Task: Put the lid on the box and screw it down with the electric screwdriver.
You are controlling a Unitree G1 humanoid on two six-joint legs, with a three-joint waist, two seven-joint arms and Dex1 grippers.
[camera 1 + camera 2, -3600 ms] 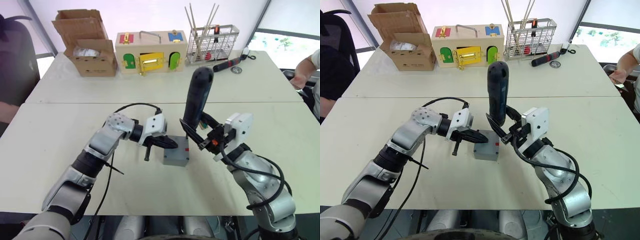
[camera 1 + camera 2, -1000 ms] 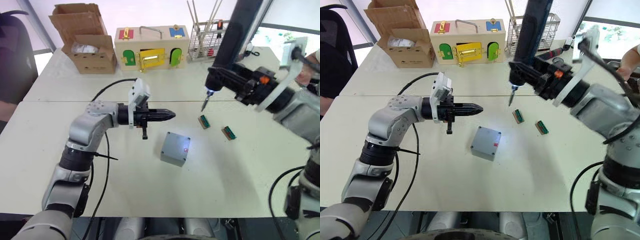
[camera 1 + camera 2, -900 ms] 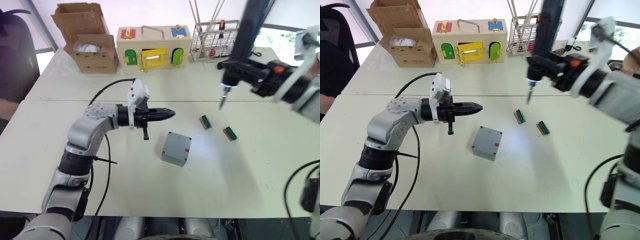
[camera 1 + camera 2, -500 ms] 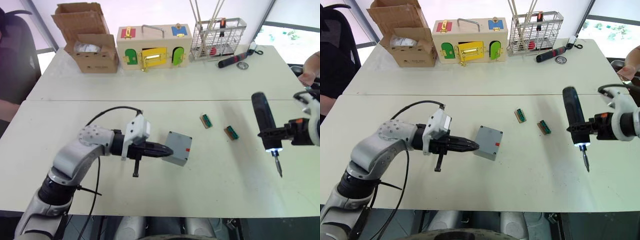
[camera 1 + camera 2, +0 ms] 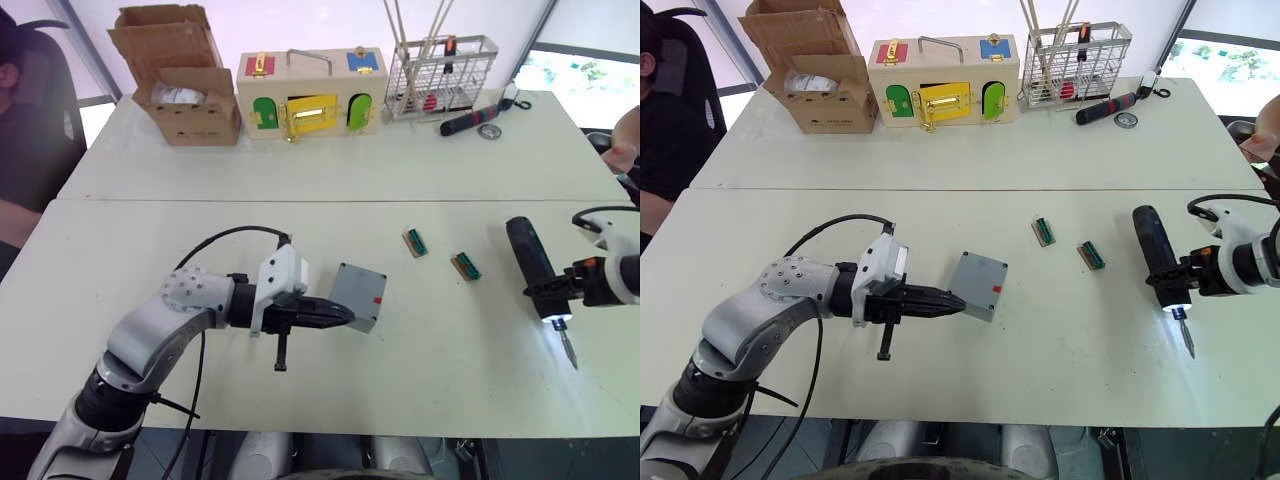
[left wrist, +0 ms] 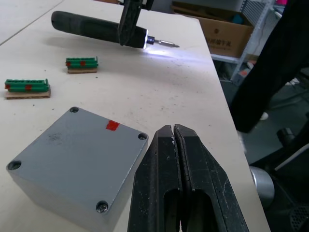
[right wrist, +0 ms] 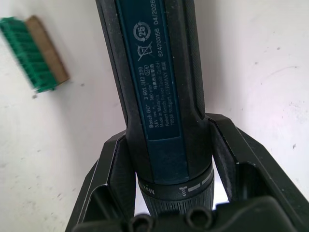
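Left wrist view shows the lid [image 6: 72, 159] on the box [image 5: 357, 297], screws at its corners — so fastening looks done. Left gripper [image 5: 345, 316] sits pinched closed, empty, just beside the box, not steadying it. Right gripper [image 5: 1188, 270] clamps the screwdriver [image 5: 1158, 257] low over the table [image 5: 450, 390], well apart — probably to set it down.

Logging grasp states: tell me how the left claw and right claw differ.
The left claw is shut on nothing; the right claw is shut on the electric screwdriver. The left claw sits beside the box; the right claw is far from it, near the table's right edge. Only the right claw is low over the table.
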